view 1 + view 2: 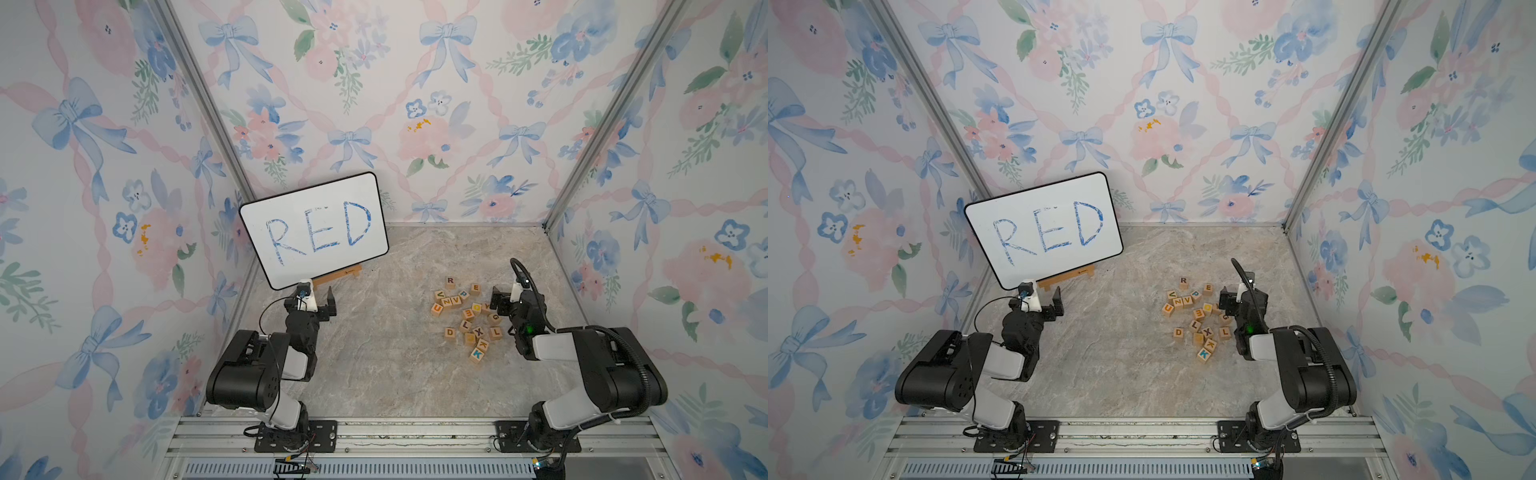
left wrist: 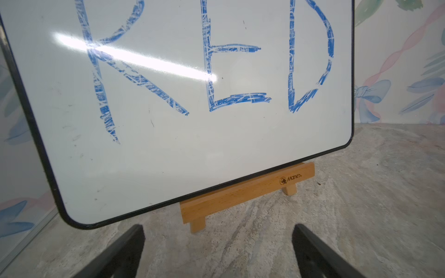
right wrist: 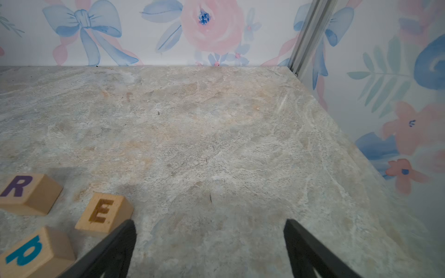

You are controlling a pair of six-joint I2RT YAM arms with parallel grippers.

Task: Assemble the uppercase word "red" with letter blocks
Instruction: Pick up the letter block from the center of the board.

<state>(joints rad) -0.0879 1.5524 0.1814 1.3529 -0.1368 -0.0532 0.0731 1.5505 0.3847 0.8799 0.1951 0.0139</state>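
The letter blocks lie in a loose heap right of the table's middle in both top views. The purple R block (image 1: pixel 450 282) (image 3: pixel 26 192) is farthest back, and the E block (image 1: pixel 475 288) (image 3: pixel 103 211) sits just right of it. The orange D block (image 1: pixel 449 332) (image 1: pixel 1178 332) lies alone on the heap's near left side. My right gripper (image 1: pixel 498 300) (image 3: pixel 209 225) is open and empty beside the heap's right edge, one finger close to the E block. Far from the blocks, my left gripper (image 1: pixel 329 306) (image 2: pixel 218 231) is open and empty in front of the whiteboard.
A whiteboard (image 1: pixel 313 228) with RED handwritten in blue leans on a small wooden easel (image 2: pixel 245 192) at the back left. Other cubes in the heap show letters such as P (image 3: pixel 31 252), K (image 1: pixel 477 354), L and U. Flowered walls close in the table.
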